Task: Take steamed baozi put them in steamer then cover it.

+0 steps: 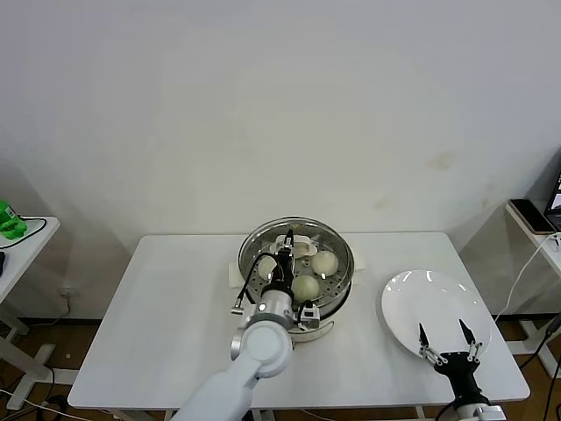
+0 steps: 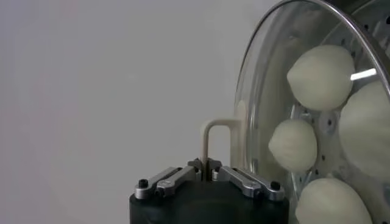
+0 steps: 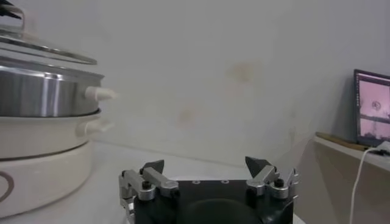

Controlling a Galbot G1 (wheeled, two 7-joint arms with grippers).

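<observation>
The left arm has a smooth white shell ending in a rounded silver-grey wrist joint with a small light dot. Its left gripper has a black body, silver finger links and black screws. The right gripper matches: black housing, silver links, dark pointed fingertips, small screw holes.

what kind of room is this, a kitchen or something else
Probably a lab or office test room, not a kitchen: a plain white table against a bare white wall, carrying only an electric steamer and a white plate, with a lit laptop on a side desk.
</observation>
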